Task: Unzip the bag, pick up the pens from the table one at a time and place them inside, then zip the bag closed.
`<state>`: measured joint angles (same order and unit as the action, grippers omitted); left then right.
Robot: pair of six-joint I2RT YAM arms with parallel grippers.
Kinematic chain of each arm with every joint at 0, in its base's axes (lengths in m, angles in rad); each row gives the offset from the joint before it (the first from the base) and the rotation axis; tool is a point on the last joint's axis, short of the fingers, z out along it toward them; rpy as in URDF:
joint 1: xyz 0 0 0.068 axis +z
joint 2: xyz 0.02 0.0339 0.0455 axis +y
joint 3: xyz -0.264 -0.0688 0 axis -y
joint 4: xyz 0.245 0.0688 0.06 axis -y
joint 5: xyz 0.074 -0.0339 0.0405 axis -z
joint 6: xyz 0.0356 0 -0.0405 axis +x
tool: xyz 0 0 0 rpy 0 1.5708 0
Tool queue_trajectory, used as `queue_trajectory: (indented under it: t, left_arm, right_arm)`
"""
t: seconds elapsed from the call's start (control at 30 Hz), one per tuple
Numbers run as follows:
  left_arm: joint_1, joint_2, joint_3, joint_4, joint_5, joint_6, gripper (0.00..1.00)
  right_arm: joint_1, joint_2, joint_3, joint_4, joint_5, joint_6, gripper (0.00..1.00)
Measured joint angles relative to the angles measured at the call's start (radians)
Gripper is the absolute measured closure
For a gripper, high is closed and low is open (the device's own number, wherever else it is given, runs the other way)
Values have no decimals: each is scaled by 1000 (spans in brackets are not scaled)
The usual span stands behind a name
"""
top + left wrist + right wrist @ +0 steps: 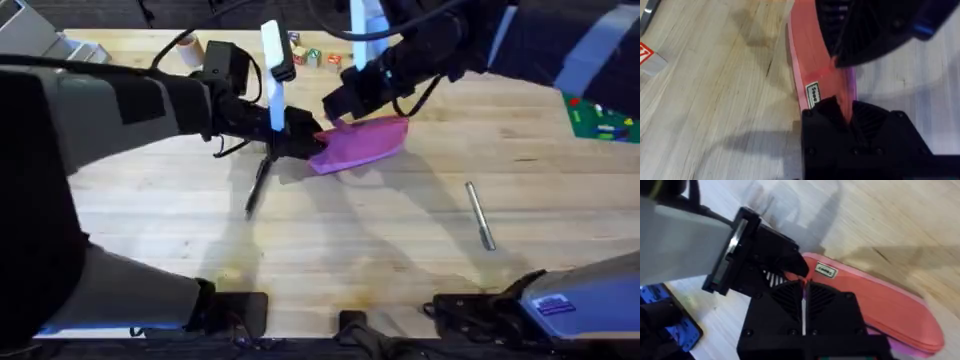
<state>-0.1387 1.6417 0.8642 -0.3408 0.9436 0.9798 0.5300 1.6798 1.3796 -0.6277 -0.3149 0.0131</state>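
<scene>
Pale wooden planks of the table [400,260] run under both arms in the overhead view. The pink bag [362,143] lies mid-table; its left end is hidden by the left gripper [308,143], its top edge by the right gripper [345,108]. A black pen [258,187] lies beside the left arm, a silver pen [480,214] well apart to the right.

From the left wrist, its fingers [827,112] pinch the bag's [807,55] end near a small label [813,94].

From the right wrist, that claw [803,292] is pressed together at the bag's [880,305] edge; what it pinches is too small to tell.
</scene>
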Motion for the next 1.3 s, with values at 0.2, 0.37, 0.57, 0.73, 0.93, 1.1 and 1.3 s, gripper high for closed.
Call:
queue_trajectory:
  t: [0.2, 0.37, 0.57, 0.73, 0.93, 1.1, 1.3]
  left_arm:
    - [0, 0, 0, 0, 0, 0, 958]
    - [6, 0, 0, -4, -1, 0, 958]
    - [8, 0, 0, -6, -1, -1, 958]
    - [8, 0, 0, -6, -1, -3, 958]
    - [12, 0, 0, -7, 3, -3, 958]
    - [8, 0, 0, -6, 2, -3, 958]
    - [8, 0, 0, -6, 2, -3, 958]
  right_arm:
    - [75, 24, 0, 86, -1, 86, 968]
    - [107, 37, 0, 119, 5, 150, 968]
    - [115, 37, 0, 124, 17, 171, 968]
    - [114, 37, 0, 128, 25, 178, 741]
    - [52, 38, 0, 93, 43, 158, 16]
    - [34, 22, 1, 19, 50, 115, 4]
    - [-16, -60, 2, -84, 133, 32, 4]
